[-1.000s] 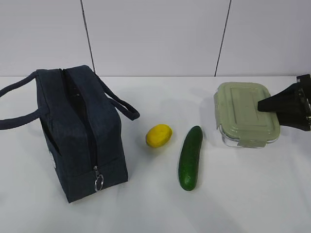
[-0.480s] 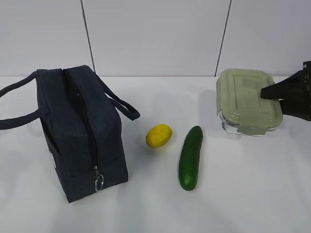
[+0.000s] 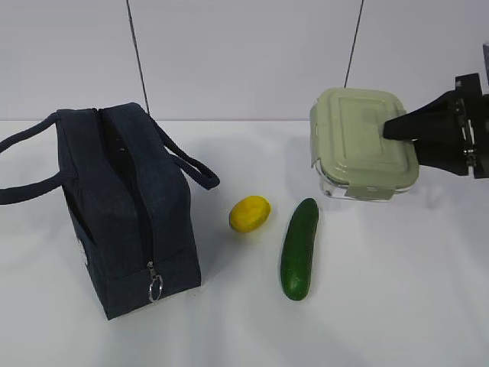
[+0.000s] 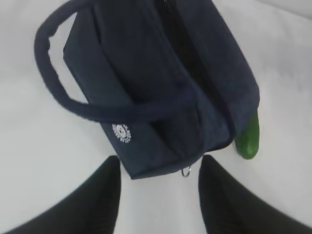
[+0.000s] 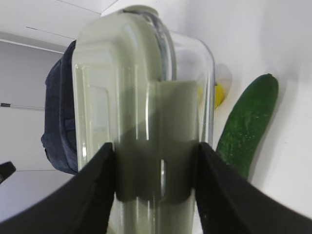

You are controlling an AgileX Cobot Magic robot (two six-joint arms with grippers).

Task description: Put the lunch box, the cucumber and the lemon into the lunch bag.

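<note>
Right now your right gripper (image 5: 155, 161) is holding the lunch box (image 3: 363, 141) clear of the table (image 3: 397, 306), its jaws clamped across the box's thickness, one on the sage-green lid and one on the glass underside. In the exterior view the box is hanging tilted, lid facing the camera, up and to the right of the cucumber (image 3: 299, 248). The lemon (image 3: 250, 213) is lying on the table just left of the cucumber, apart from it, and the lunch bag (image 3: 126, 206) is standing well to the cucumber's left, its zipper running along the top and down the near end to the ring pull (image 3: 155, 288). Your left gripper (image 4: 158, 187) is hovering short of the bag, off its near left side, jaws standing apart and gripping nothing, with the ring pull showing between them.
</note>
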